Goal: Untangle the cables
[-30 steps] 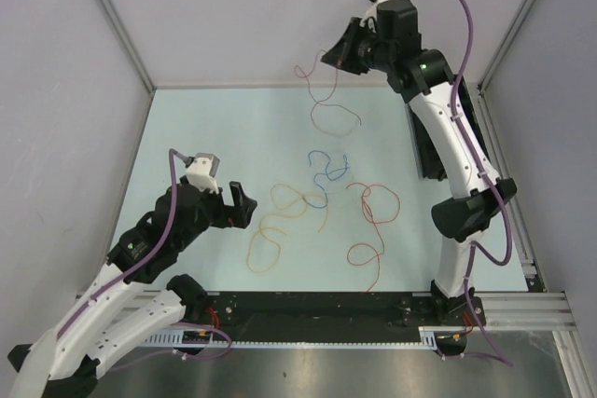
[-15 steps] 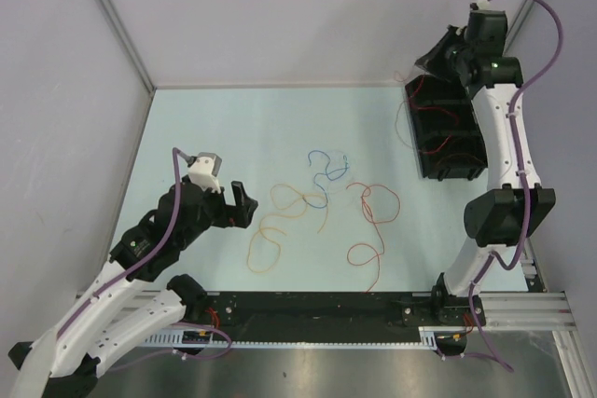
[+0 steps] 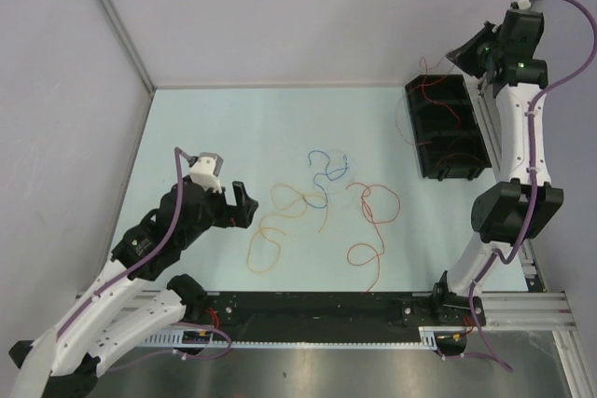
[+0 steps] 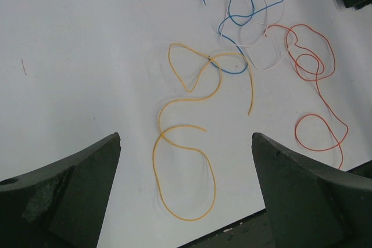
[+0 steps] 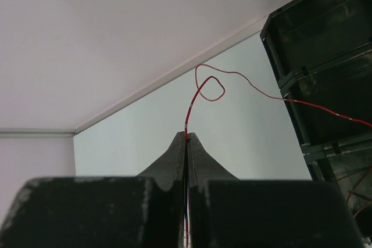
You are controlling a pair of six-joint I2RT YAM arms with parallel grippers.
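- The right gripper (image 5: 186,136) has swung to the far right corner, above the black tray (image 3: 411,124), pinching the red cable (image 5: 190,111) tightly.
- The left gripper (image 4: 185,136) hovers wide open, empty, beside the other cables (image 4: 197,99) at mid-desk.

left gripper (image 4: 186,143) low, jaws apart; right gripper (image 5: 186,139) high, jaws together

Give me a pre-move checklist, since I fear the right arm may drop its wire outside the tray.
1. Right gripper shut on red cable: ok.
2. Red cable hangs over black tray: ok.
3. Its lower end inside a compartment: cannot tell.
4. Left gripper open above yellow cable: ok.
5. Yellow cable free of blue cable: not ok, they cross.
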